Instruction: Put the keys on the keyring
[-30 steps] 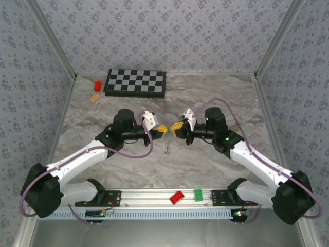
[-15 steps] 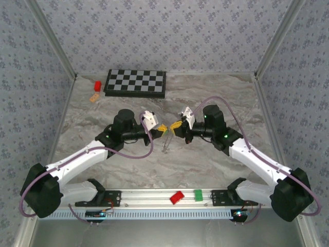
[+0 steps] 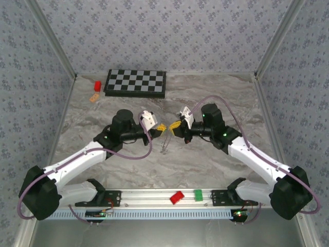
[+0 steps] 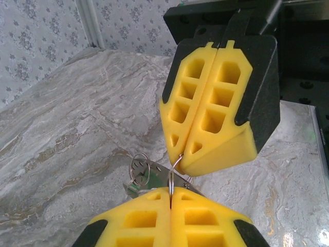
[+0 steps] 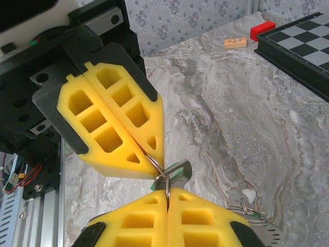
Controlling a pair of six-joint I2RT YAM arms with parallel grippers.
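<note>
Floral wallpaper walls in a grey marbled table, and over its middle the two arms meet nose to nose. We see the left gripper with its yellow foam pads pressed flat together on a thin silvery wire loop, which we take to be the keyring. The right gripper is clamped on a separate loop from the opposite side, and the two loops cross between the two tips, off the table. The keys dangle just beside and below the pinch as a small cluster of silvery blade and green head. We cannot count them apart, nor tell whether any is already threaded on. We judge all of this metal to be very light, stiff and slick. The ring will likely spring back if pried and could twist or slip out from between the soft pads. The keys will probably swing with any wrist motion. We would hold the ring across its wire with the pad tips, as it is held now. A key is best pinched by its flat green head, leaving the hole end free.
</note>
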